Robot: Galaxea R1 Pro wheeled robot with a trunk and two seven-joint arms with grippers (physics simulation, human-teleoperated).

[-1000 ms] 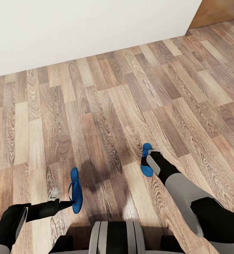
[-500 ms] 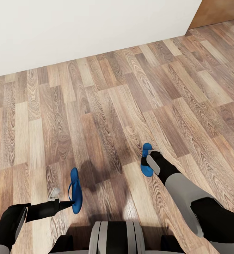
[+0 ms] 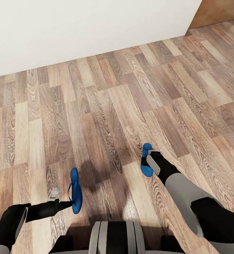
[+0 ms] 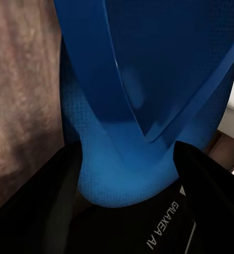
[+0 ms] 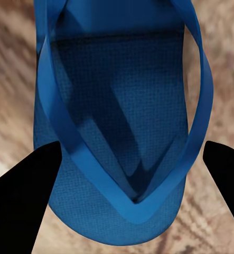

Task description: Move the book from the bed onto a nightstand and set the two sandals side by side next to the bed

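1. Sandals: the left sandal [image 3: 75, 190] hangs on edge, its lower end clamped in the left gripper [image 3: 69, 203]; the right sandal [image 3: 146, 160] sits between the right gripper's [image 3: 147, 159] spread fingers. Whether they actually press on it, I cannot tell.
2. Risk, as I judge it: the thin soles could slip or twist while carried and land apart or skewed.
3. Beyond lie the wood-plank floor [image 3: 106, 106], then the white wall [image 3: 78, 31] and a brown panel [image 3: 219, 10].

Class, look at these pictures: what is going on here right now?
A two-armed robot is over a wood-plank floor near a white wall, with a blue sandal at each arm. The left tool meets one sandal, standing on edge; the right tool is at the other sandal. No bed shows.
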